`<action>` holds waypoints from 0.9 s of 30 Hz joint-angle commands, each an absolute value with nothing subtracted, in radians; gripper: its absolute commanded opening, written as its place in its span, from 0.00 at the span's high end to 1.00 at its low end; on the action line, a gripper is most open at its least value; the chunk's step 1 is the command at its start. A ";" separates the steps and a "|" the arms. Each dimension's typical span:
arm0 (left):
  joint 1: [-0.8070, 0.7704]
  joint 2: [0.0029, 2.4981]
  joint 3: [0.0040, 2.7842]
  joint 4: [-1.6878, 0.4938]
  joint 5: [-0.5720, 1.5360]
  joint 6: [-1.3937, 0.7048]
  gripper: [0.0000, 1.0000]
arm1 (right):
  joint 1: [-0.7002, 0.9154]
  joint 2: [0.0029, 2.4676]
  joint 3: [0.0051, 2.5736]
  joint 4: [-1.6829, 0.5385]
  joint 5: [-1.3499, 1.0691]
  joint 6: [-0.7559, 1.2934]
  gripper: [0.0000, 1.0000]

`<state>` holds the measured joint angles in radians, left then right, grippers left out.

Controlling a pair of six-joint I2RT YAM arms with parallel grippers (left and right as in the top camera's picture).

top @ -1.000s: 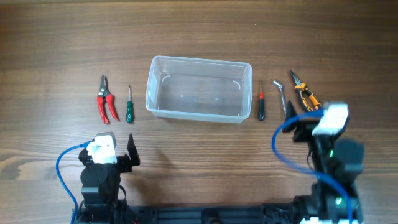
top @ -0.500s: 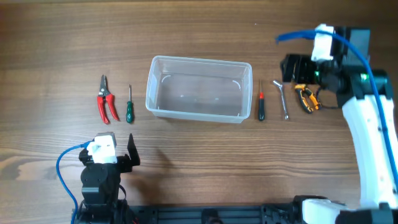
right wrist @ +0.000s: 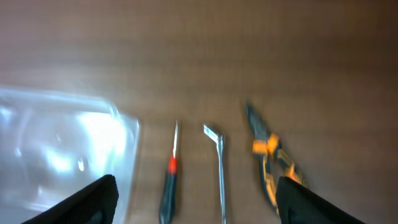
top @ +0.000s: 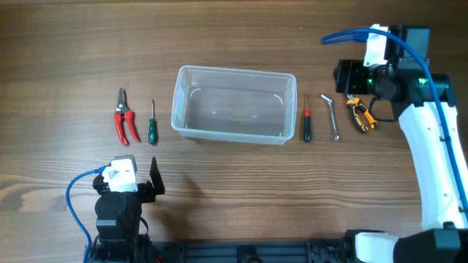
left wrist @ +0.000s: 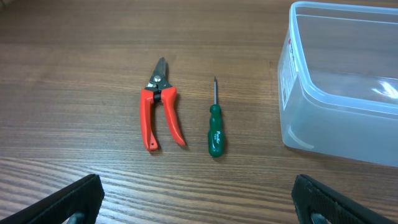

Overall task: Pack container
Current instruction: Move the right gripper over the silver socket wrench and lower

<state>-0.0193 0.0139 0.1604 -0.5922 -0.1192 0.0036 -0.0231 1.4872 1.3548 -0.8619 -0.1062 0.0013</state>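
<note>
The container (top: 232, 71) sits empty at the centre of the overhead frame. My right arm (top: 431, 153) has swung from the lower right to the upper right, so the right gripper (right wrist: 198, 196), jaws spread wide, now looks down on the pliers (top: 360, 115), wrench (top: 333, 117) and red screwdriver (top: 307, 126). I read that as lining up a first pick with nothing packed yet, while the left gripper (left wrist: 199, 199) waits at lower left, also spread, facing the pruners (left wrist: 158, 106) and green screwdriver (left wrist: 215, 127).

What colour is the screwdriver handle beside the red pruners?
Green. The screwdriver shows best in the left wrist view.
</note>
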 commanded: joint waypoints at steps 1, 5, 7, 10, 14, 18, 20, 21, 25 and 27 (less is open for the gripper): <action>-0.013 0.006 0.155 -0.591 -0.125 0.022 0.00 | -0.020 1.565 1.373 -0.933 -0.069 -0.028 0.16; -0.013 0.006 0.155 -0.591 -0.125 0.022 0.00 | -0.020 1.633 1.373 -1.000 -0.035 -0.083 0.16; -0.013 0.006 0.154 -0.591 -0.125 0.022 0.00 | -0.020 1.663 1.373 -1.015 -0.021 -0.118 0.15; -0.013 0.006 0.155 -0.591 -0.125 0.022 0.00 | -0.020 1.708 1.373 -1.043 -0.015 -0.141 0.15; -0.013 0.006 0.155 -0.591 -0.125 0.022 0.00 | -0.020 1.782 1.373 -1.047 -0.014 -0.154 0.18; -0.013 0.006 0.155 -0.591 -0.125 0.022 0.00 | -0.020 1.797 1.373 -1.016 -0.019 -0.129 0.30; -0.013 0.006 0.155 -0.591 -0.125 0.022 0.00 | -0.020 1.796 1.373 -1.006 -0.019 -0.129 0.30; -0.013 0.006 0.155 -0.591 -0.125 0.022 0.00 | -0.020 1.796 1.373 -1.002 -0.019 -0.128 0.33; -0.013 0.006 0.155 -0.591 -0.125 0.022 0.00 | -0.020 1.797 1.373 -0.992 -0.019 -0.129 0.30; -0.013 0.006 0.155 -0.591 -0.125 0.022 0.00 | -0.020 1.797 1.373 -0.988 -0.019 -0.130 0.29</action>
<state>-0.0193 0.0139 0.1604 -0.5922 -0.1192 0.0036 -0.0231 1.7870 1.3567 -0.9966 -0.0322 -0.1326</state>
